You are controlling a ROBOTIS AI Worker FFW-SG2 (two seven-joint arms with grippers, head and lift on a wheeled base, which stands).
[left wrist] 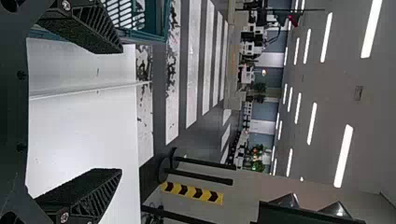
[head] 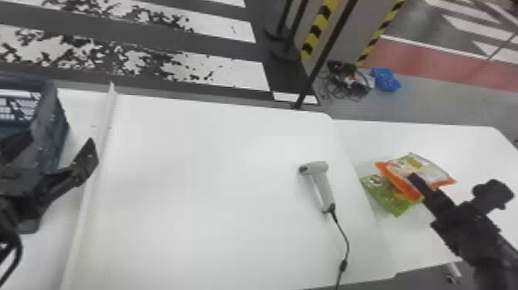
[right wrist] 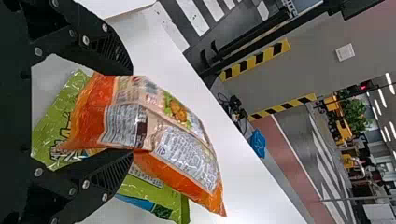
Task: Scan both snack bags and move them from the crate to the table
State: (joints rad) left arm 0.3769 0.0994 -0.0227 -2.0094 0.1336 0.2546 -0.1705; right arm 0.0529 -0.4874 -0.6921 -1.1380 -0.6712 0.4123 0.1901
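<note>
An orange snack bag [right wrist: 182, 144], probably light, soft and slippery, best held gently across its middle, is being released by the right claw [right wrist: 132, 112] over a green bag [head: 387, 194] on the worktop [head: 443, 140], the left claw [left wrist: 122, 110] spread near the crate [head: 54, 123]

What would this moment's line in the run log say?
right gripper: releasing orange snack bag, over green bag | left gripper: open, near crate | scanner: lying on white table

Arms [head: 470, 239]: two, black.
Left gripper [head: 58, 144]: far left, fingers spread wide; right gripper [head: 418, 183]: right side, angled inward, fingers partly closed.
</note>
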